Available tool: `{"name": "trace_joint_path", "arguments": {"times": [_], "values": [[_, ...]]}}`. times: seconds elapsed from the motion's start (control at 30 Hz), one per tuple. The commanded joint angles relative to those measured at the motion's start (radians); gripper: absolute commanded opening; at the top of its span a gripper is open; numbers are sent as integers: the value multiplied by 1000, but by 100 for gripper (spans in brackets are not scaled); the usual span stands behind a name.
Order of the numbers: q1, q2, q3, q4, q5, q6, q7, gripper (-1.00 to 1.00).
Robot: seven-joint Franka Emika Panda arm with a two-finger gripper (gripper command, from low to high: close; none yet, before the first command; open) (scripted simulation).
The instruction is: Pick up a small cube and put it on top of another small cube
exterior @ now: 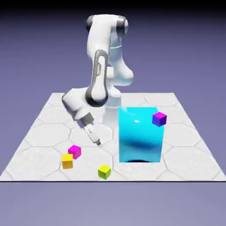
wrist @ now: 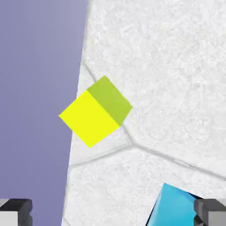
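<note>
The tiny lime cube (exterior: 104, 171) rests on the table near its front edge; the hand view shows the lime cube (wrist: 96, 111) alone, ahead of the fingers and close to the table's border. The tiny magenta cube (exterior: 74, 151) sits to the exterior view's left, touching an orange-yellow cube (exterior: 67, 161). My gripper (exterior: 96, 140) hangs tilted above the table between the magenta cube and the big cyan block, apart from every cube. Its grey fingertips (wrist: 16, 211) stand wide apart at the hand view's bottom corners, open with nothing between them.
A big cyan block (exterior: 138, 134) stands right of the gripper, its corner showing as the cyan block (wrist: 174, 206) in the hand view. A purple cube (exterior: 159, 118) sits by the block's upper right. The table's front edge (exterior: 110, 180) runs just beyond the lime cube.
</note>
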State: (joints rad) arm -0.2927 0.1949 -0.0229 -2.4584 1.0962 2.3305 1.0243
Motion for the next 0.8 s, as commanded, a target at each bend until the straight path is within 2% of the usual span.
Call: {"name": "trace_joint_path", "arguments": {"times": [0.0,0.3,0.5,0.53,0.7,0.77], "values": [[-12,30,-1,14,44,-28,11,0],[-121,303,-9,140,435,-280,112,0],[-77,449,43,231,561,-241,63,0],[-77,449,43,231,561,-241,63,-100],[-137,323,-1,145,439,-296,127,-100],[-141,341,-8,173,352,-337,103,-100]]}}
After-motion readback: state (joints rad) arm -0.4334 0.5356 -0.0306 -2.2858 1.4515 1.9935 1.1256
